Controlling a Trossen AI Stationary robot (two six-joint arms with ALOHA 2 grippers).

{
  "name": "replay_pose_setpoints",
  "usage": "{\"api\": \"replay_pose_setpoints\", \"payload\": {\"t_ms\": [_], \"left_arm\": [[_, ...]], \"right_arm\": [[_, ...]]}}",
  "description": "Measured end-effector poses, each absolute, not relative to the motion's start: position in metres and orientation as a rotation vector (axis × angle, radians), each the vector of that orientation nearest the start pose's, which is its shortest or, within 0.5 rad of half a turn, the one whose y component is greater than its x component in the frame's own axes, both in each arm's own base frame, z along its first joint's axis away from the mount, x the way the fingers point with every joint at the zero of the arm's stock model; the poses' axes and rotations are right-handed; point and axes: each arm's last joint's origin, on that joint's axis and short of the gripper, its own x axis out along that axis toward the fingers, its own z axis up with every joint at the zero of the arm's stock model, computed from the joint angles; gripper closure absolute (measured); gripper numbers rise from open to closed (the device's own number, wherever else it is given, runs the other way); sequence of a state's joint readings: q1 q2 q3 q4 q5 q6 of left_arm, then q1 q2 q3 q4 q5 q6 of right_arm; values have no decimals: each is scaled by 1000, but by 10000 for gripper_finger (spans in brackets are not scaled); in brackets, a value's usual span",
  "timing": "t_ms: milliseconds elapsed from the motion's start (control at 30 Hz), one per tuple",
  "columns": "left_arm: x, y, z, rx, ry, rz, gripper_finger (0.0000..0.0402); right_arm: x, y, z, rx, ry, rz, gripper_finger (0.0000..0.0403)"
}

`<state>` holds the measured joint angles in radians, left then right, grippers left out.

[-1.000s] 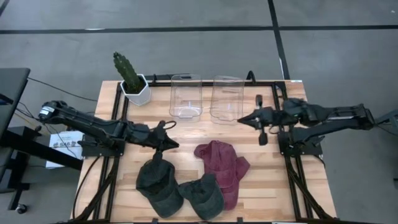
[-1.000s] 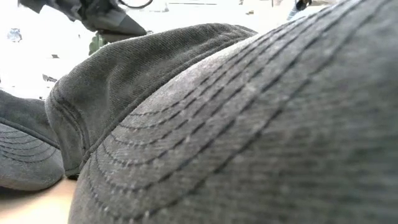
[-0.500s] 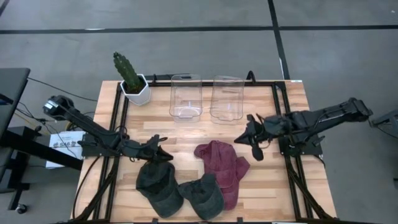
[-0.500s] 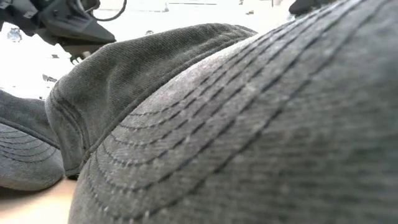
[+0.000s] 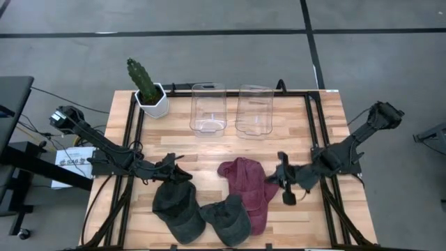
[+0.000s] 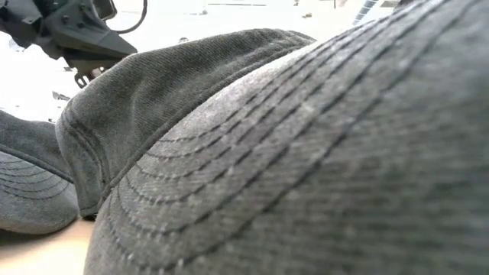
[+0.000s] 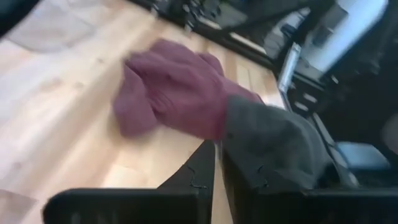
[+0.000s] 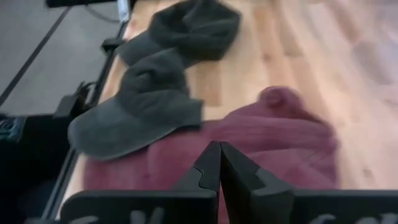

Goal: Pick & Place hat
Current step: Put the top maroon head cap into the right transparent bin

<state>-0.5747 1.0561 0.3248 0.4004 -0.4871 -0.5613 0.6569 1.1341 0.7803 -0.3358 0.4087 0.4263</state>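
Three hats lie on the wooden table (image 5: 327, 125) near its front edge: a dark grey hat (image 5: 178, 207) on the left, a second dark grey hat (image 5: 227, 217) in the middle, and a maroon hat (image 5: 245, 183) to the right. My left gripper (image 5: 185, 175) is shut and well above the table, over the far edge of the left grey hat (image 7: 273, 143). My right gripper (image 5: 277, 177) is shut and stands at the maroon hat's right side, over its cloth (image 8: 273, 137). In the low view a grey hat (image 6: 306, 153) fills most of the picture. My left gripper (image 7: 217, 171) comes in nearly level from the table's left, above the far edge of the left grey hat (image 7: 249, 134). I cannot tell whether it touches the hat. No cloth shows between its fingers.
A cactus in a white pot (image 5: 150, 94) stands at the far left corner. Two clear containers (image 5: 208, 108) (image 5: 254, 110) stand side by side at the far middle. Bare wood lies between the containers and the hats. Black rails (image 5: 313, 132) run along both table sides.
My right gripper has swung from beside the clear containers toward the near edge and down, ending at the maroon hat's right side, and has rolled. My left gripper has dropped toward the near edge to above the far edge of the left grey hat, rolling too. The hats have stayed put.
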Motion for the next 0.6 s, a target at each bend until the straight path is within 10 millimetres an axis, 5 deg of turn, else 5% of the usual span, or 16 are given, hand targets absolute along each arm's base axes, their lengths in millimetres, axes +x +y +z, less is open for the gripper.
{"api": "replay_pose_setpoints", "payload": {"t_ms": [400, 600], "left_arm": [[179, -96, 193, -262, 199, 5, 376], [182, -93, 199, -205, 142, 9, 376]], "right_arm": [[186, 193, 221, -82, 528, 41, 403], [183, 212, 192, -10, 595, 17, 403]]}}
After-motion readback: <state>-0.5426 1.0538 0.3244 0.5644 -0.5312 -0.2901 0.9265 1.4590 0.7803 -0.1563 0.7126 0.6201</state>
